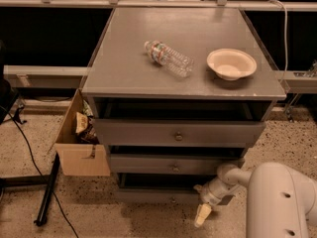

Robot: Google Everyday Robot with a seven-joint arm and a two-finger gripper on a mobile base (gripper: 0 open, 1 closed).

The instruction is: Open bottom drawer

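A grey cabinet (148, 78) holds three drawers seen from above. The bottom drawer (158, 196) is the slimmest grey front, lowest down, with a small round knob (173, 200) at its centre. My gripper (202, 214) hangs at the end of the white arm (277, 202), low near the floor, at the right part of the bottom drawer's front and right of the knob. Its pale fingers (200, 217) point down toward the floor and hold nothing.
A plastic bottle (168, 58) lies on the cabinet top beside a beige bowl (231, 63). The top drawer (178, 133) and middle drawer (173, 163) sit above. An open cardboard box (79, 138) stands left of the cabinet. A black stand and cable (44, 192) lie on the floor.
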